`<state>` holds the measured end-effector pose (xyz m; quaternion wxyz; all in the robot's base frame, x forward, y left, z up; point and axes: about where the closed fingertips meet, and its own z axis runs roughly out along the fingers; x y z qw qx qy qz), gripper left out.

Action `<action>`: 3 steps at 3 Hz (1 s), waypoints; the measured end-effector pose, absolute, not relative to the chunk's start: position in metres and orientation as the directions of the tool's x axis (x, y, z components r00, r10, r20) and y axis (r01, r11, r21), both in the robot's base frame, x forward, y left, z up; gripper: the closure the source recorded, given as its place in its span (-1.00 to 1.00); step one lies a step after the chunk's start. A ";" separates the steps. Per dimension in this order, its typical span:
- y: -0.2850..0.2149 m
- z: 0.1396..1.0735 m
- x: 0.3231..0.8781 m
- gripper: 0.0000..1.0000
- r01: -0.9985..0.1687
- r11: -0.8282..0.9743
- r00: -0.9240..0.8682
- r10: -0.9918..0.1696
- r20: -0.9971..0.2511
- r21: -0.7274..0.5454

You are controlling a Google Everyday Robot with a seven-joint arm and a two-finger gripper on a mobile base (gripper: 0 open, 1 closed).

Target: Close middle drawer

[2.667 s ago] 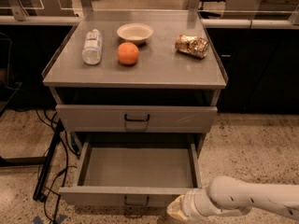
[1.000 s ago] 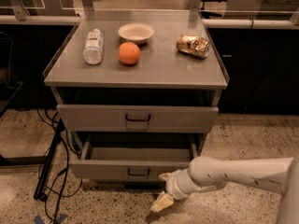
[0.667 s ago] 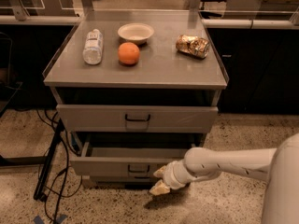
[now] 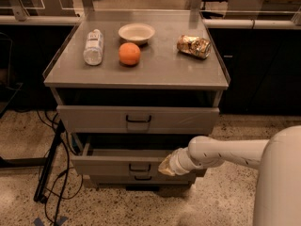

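Note:
The middle drawer (image 4: 117,165) is a wide shallow grey drawer with a small dark loop handle (image 4: 139,168). It sticks out about halfway from the cabinet, with a narrow strip of its inside showing. My gripper (image 4: 165,167) is at the right part of the drawer's front panel, pressed against it, at the end of my white arm (image 4: 225,152) that reaches in from the right. The top drawer (image 4: 138,119) above has a taller front and sits slightly out. The lowest drawer front (image 4: 141,178) shows just below.
On the cabinet top (image 4: 160,69) lie a water bottle (image 4: 93,46), an orange (image 4: 129,53), a white bowl (image 4: 136,32) and a crumpled snack bag (image 4: 194,46). Black cables and a stand leg (image 4: 49,171) are on the floor at the left.
The middle drawer has slid from wide open to about half open. My gripper has moved inward with the drawer front, towards the cabinet.

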<state>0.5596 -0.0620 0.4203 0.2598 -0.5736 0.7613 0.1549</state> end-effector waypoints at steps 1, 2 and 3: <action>-0.062 0.420 0.560 0.09 -0.954 0.294 -0.207 -0.793 -0.573 -0.062; -0.055 0.418 0.553 -0.37 -0.959 0.280 -0.200 -0.799 -0.567 -0.055; -0.050 0.414 0.554 -0.85 -0.966 0.243 -0.168 -0.848 -0.502 -0.089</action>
